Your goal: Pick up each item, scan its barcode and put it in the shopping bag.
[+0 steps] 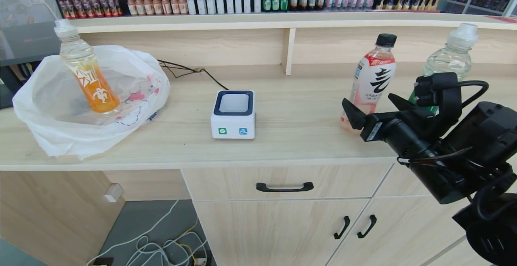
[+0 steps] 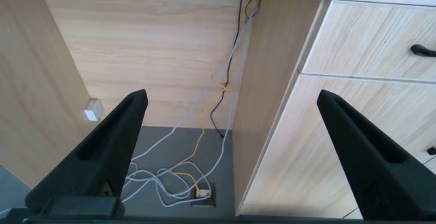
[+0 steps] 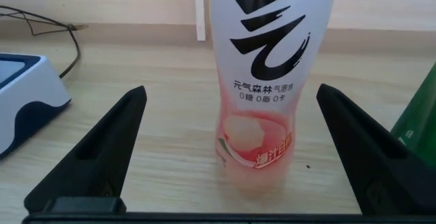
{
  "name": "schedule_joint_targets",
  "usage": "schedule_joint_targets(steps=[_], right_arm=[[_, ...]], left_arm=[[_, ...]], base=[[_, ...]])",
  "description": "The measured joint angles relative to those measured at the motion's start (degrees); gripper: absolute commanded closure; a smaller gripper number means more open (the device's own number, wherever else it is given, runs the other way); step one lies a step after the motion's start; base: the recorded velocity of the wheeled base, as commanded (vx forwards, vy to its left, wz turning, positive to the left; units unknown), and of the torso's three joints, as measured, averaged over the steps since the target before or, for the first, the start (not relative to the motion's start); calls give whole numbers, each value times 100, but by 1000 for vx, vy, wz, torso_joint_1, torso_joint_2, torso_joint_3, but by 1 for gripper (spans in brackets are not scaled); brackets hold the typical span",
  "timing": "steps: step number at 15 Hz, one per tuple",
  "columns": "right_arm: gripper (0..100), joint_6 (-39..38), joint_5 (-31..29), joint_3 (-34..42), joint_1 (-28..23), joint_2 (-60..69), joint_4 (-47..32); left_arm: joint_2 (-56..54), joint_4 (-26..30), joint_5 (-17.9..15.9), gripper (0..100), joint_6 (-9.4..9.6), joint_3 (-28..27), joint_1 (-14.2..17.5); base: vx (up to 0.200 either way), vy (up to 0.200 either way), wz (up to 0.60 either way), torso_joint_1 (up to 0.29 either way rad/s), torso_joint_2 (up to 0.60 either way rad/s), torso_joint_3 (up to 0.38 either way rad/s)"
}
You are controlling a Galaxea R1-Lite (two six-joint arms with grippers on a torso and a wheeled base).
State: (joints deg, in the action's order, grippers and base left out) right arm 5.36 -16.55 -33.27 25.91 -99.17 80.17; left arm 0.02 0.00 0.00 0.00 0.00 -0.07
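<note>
A pink drink bottle [image 1: 373, 76] with a black cap stands upright on the right of the wooden counter [image 1: 299, 136]. My right gripper [image 1: 367, 101] is open just in front of it, one finger on each side, not touching it. In the right wrist view the pink bottle [image 3: 262, 81] stands between the open right gripper [image 3: 230, 91] fingers, a little beyond the tips. The white scanner [image 1: 233, 114] sits mid-counter. At the left, a white shopping bag [image 1: 137, 80] holds an orange drink bottle [image 1: 91, 78]. My left gripper [image 2: 231, 94] is open and holds nothing, below the counter.
A clear bottle with a green label [image 1: 450, 60] stands just right of the pink one, close to my right arm. A black cable [image 1: 190, 72] runs behind the scanner. Drawers with black handles [image 1: 284, 187] lie under the counter; loose cables [image 2: 180, 176] lie on the floor.
</note>
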Motion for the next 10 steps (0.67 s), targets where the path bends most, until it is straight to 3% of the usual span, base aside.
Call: schedule_joint_targets(steps=[10], right_arm=[[0,-165,35,-725,-232,-667,20]], left_arm=[[0,0,0,0,0,0,2]], base=[[0,0,0,0,0,0]])
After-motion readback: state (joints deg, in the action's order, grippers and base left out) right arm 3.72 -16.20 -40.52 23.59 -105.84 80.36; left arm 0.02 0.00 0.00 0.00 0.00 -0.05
